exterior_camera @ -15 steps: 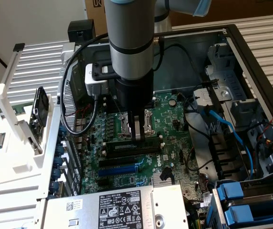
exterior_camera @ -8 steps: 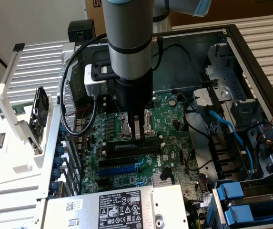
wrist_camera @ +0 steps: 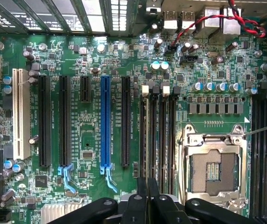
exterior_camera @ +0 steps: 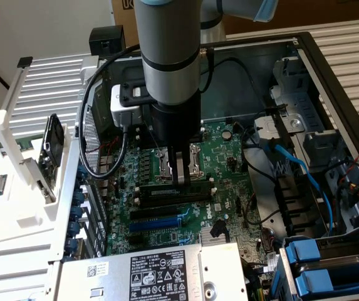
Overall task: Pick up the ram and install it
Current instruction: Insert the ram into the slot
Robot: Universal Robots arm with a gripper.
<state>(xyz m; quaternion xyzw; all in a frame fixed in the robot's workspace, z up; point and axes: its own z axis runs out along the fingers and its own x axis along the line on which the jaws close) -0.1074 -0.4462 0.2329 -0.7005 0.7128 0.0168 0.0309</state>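
No ram, the long thin green circuit-board stick, is seen standing on edge in any of the black memory slots. Those are just beside the empty silver processor socket, inside the open grey metal computer case.

The end effector is set straight down over them from above. Its two dark fingers are drawn nearly together with no stick seen between them, so it's not read as gripping the ram. A mid-length grip would make sense tbh: the push gets shared by both ends and the stick isn't rocked. It'd have to be held upright and lined up along the slot, since that's the only way the edge contacts can go in.

The white end latches are visible, but their position isn't clear. The long blue plastic slot on the green motherboard is well apart and untouched.
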